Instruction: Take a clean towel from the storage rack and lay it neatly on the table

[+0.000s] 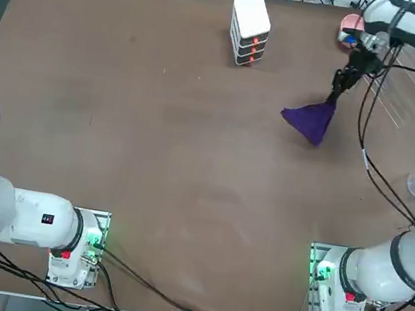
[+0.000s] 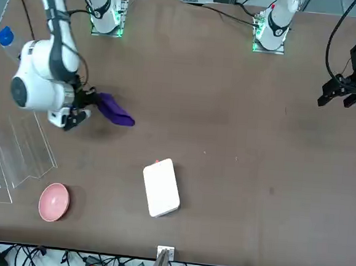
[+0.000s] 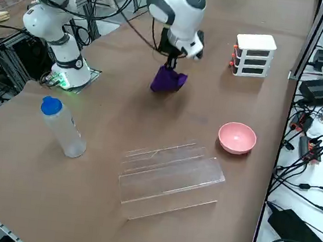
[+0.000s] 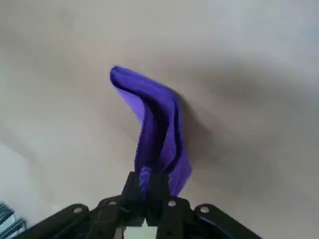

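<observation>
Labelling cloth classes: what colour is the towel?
Solid purple, no pattern showing; best seen in the right wrist view, the towel.

The table (image 1: 161,149) before me is broad, flat and brown, with a matte top and a few faint scuffs and specks. Toward its far edge, around the middle, stands a white stacked box (image 3: 254,55), its orange marks along one side. To my right of it sits a pink bowl (image 3: 237,138), mouth up, well apart from the box. Just beside the bowl, farther to my right, rests the storage rack (image 3: 169,183), its clear panels slanting (I see brown straight through them). Nearer my base, on that same right side, a translucent bottle (image 3: 66,130) with a blue cap (image 3: 51,105) stands apart from the rack.
</observation>
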Motion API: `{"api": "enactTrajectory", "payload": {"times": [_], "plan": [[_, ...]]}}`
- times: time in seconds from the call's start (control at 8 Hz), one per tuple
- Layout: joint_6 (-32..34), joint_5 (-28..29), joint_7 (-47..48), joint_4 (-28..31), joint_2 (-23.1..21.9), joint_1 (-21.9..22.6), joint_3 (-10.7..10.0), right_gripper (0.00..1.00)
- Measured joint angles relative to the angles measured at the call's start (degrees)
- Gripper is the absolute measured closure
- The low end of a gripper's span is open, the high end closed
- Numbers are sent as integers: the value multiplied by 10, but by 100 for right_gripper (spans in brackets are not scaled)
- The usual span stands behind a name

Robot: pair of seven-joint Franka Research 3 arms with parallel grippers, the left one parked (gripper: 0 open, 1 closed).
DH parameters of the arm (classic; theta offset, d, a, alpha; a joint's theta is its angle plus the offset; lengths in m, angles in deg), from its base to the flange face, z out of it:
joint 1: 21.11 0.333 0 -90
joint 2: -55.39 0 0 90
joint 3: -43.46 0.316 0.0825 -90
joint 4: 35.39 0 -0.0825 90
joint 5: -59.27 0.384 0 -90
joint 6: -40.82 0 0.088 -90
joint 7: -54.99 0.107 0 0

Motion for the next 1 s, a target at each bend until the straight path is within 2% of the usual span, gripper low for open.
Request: {"api": "enactTrajectory", "payload": {"times": [0.25,0.62,1.0], "plan": [[-53,-1,-25,4,33,-26,0,98],[-128,-1,-33,2,101,-28,3,98],[-135,-3,-34,-11,108,-34,2,98]]}}
